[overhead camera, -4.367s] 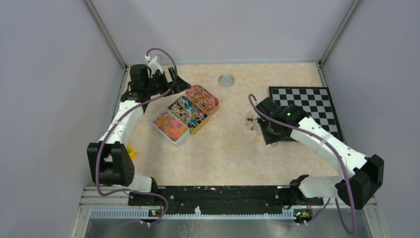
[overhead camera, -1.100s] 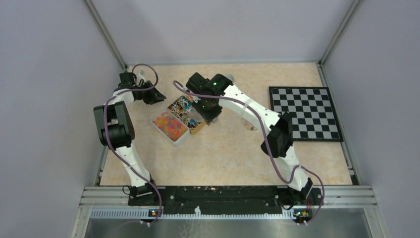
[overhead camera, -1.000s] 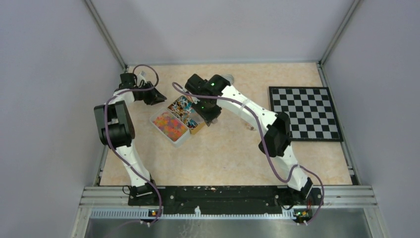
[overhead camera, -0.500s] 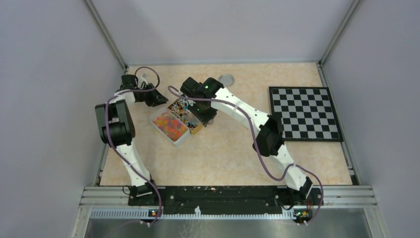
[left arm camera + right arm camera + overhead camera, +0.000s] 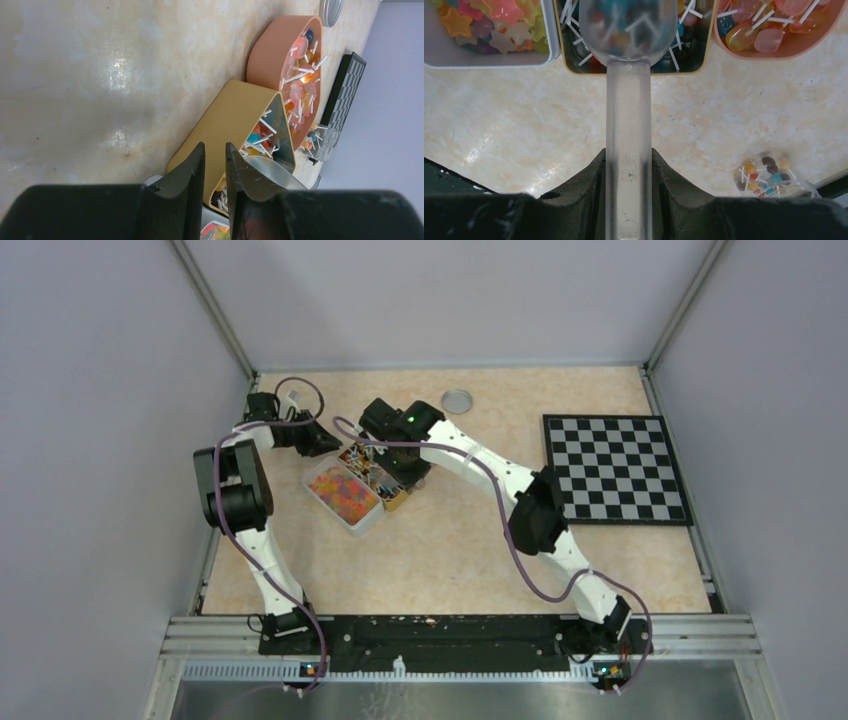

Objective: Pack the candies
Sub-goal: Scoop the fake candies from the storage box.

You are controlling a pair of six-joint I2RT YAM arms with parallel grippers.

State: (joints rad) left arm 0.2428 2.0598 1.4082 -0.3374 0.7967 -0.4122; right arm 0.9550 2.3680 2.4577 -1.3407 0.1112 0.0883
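Candies fill three tins side by side: star-shaped ones in a white tray (image 5: 484,57) (image 5: 342,492), small lollipops in a yellow tin (image 5: 240,115) (image 5: 398,498), and pink lollipops in an orange tin (image 5: 272,55) (image 5: 774,50). My right gripper (image 5: 628,155) (image 5: 412,476) is shut on the handle of a clear scoop (image 5: 628,100), and the scoop's bowl hangs over the yellow tin. My left gripper (image 5: 215,147) (image 5: 322,440) straddles the yellow tin's end wall. One finger is outside and one inside, with only a slit between them.
A small clear cup (image 5: 766,175) holding a few lollipops stands on the table to the right of the tins. A round silver lid (image 5: 457,400) lies behind them. A chessboard (image 5: 617,468) covers the right side. The enclosure walls are close on the left.
My right arm has slid left with the scoop, bringing it over the yellow tin. The left gripper has come down and closed.
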